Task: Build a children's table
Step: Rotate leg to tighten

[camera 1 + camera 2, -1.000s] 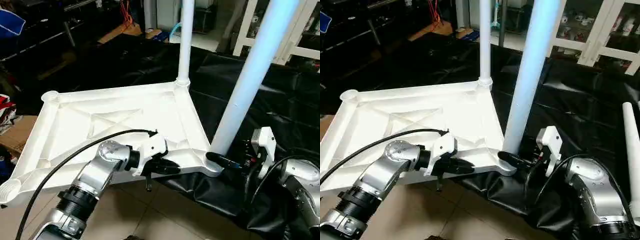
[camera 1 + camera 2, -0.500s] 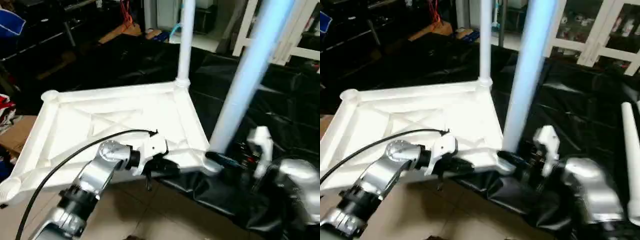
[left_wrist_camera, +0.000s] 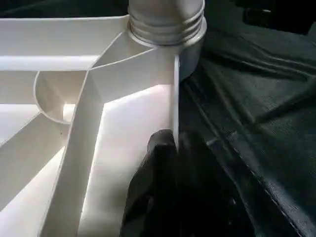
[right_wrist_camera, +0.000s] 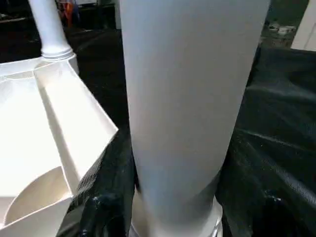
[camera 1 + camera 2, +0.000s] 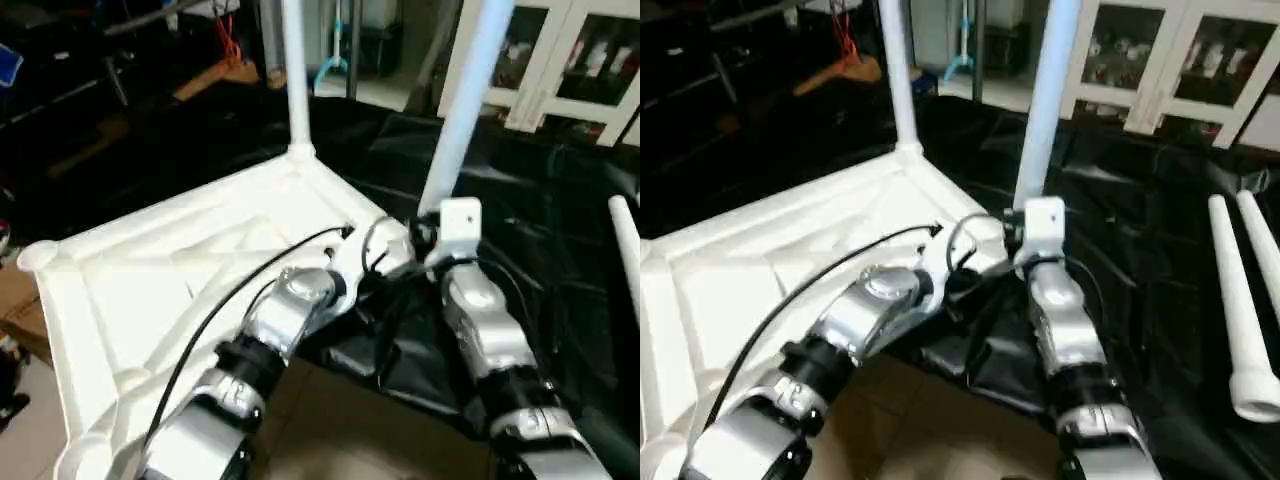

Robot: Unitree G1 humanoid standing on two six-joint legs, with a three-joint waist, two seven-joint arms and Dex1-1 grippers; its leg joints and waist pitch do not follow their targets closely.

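Note:
The children's table lies upside down: its white ribbed top point(image 5: 150, 270) rests partly on a black sheet. Two white legs stand upright in corner sockets, the far leg point(image 5: 293, 70) and the near leg point(image 5: 468, 90). My left gripper point(image 3: 173, 140) is shut on the thin upright rim of the top point(image 3: 123, 123), a little way from the near leg's threaded base point(image 3: 168, 24). My right gripper point(image 5: 432, 235) sits at the foot of the near leg point(image 4: 182, 98), which stands right in front of its wrist camera. Both forearms reach in side by side towards that corner.
Two loose white legs point(image 5: 1240, 310) lie on the black sheet point(image 5: 1140, 220) to the right. A white glass-door cabinet point(image 5: 1160, 60) stands behind. A cardboard box point(image 5: 10, 300) sits at the left, and tiled floor point(image 5: 340, 430) shows under my arms.
The head camera has swung and the whole picture has shifted. My left gripper keeps its hold on the rim. My right gripper stays at the near leg's base.

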